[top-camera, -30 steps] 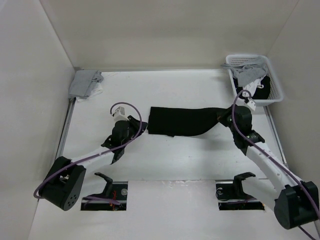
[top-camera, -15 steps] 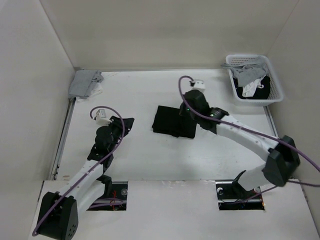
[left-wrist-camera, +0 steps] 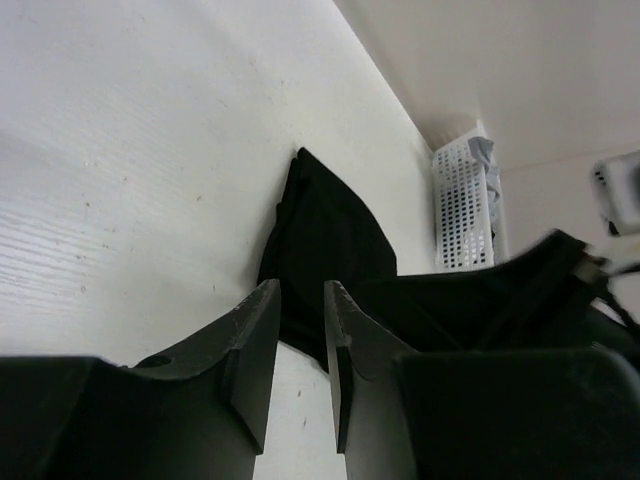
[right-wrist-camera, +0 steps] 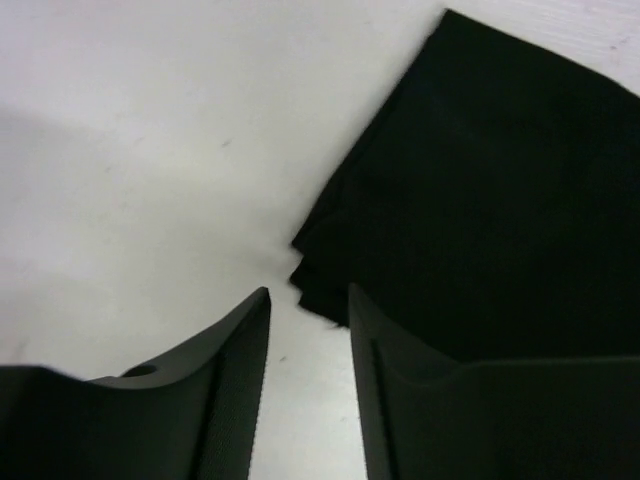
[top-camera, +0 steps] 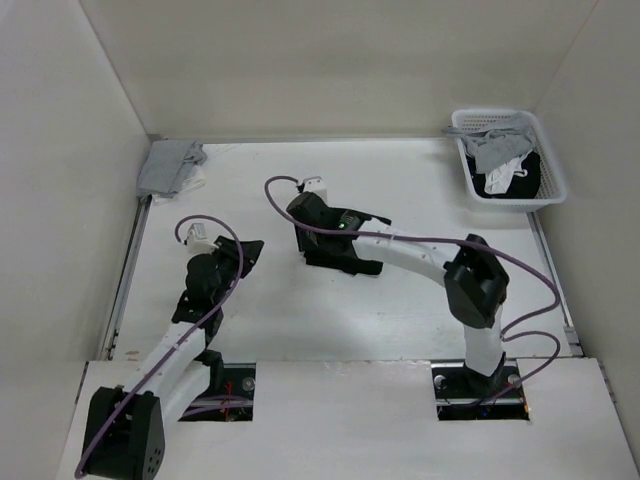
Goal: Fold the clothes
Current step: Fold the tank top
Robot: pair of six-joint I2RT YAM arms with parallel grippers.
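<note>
The clothes (top-camera: 345,258), a black shirt, lie folded into a small layered stack on the white table, near the centre. My right gripper (top-camera: 303,238) hangs over the stack's left end, its arm stretched across the table. In the right wrist view that gripper (right-wrist-camera: 308,300) is open, bare table shows between its jaws, and the stepped corner of the clothes (right-wrist-camera: 500,200) lies just ahead of them. My left gripper (top-camera: 250,252) sits a little left of the stack. In its own view the left gripper (left-wrist-camera: 302,290) is narrowly open on nothing, with the clothes (left-wrist-camera: 330,230) ahead.
A grey folded cloth bundle (top-camera: 170,168) lies in the back left corner. A white plastic basket (top-camera: 555,190) holding grey and white garments stands at the back right, and the basket (left-wrist-camera: 462,215) also shows in the left wrist view. Walls enclose the table on three sides.
The right arm carried the shirt's right end across to the left, turning a long strip into a compact stack, then opened its jaws. The left arm pulled back to the left.
</note>
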